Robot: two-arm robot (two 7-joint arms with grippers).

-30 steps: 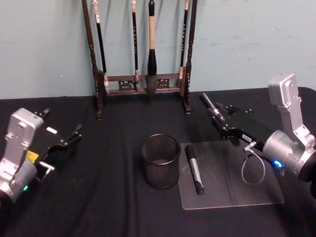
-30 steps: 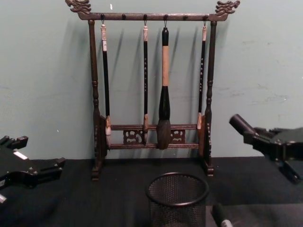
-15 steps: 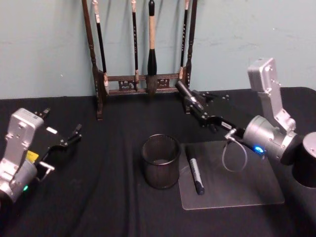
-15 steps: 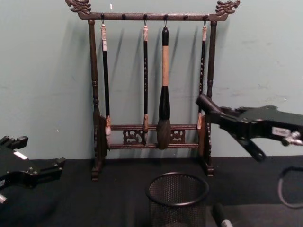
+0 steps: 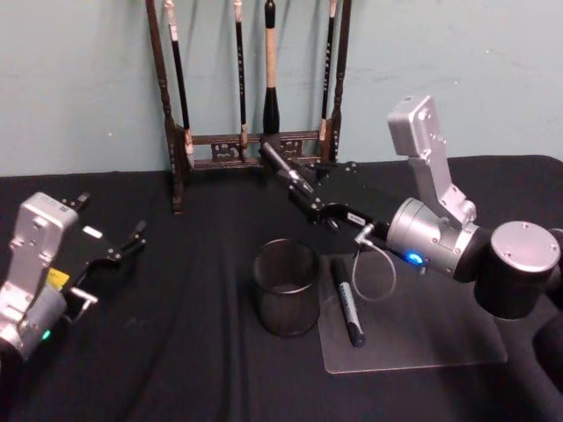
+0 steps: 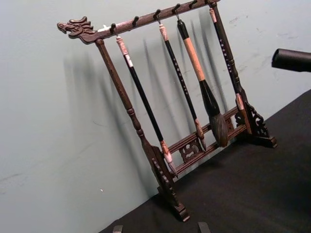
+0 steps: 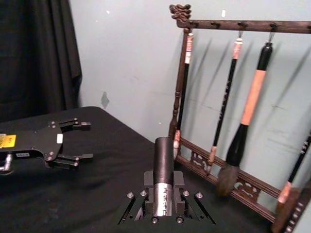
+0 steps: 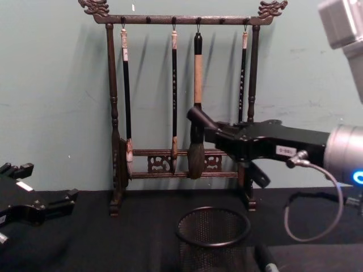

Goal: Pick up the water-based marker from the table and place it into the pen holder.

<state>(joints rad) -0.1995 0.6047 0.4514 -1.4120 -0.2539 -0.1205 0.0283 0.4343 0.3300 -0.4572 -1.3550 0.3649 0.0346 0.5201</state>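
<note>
My right gripper (image 5: pixel 314 197) is shut on a black water-based marker (image 5: pixel 286 169), which points up and left. In the chest view this marker (image 8: pixel 198 118) hangs well above the round black mesh pen holder (image 8: pixel 212 233), and the gripper (image 8: pixel 228 136) reaches in from the right. The right wrist view shows the marker (image 7: pixel 164 171) clamped between the jaws. The pen holder (image 5: pixel 286 287) stands at the middle of the table. A second black marker (image 5: pixel 346 302) lies on the grey mat (image 5: pixel 422 334) right of it. My left gripper (image 5: pixel 113 227) is parked open at the far left.
A tall dark wooden rack (image 5: pixel 251 141) hung with calligraphy brushes stands at the back of the table against the green wall, close behind the held marker. The black cloth (image 5: pixel 185 352) stretches between my left gripper and the pen holder.
My right arm has swung left with the marker, from over the mat's far right corner to above and behind the pen holder. The left arm has not moved.
</note>
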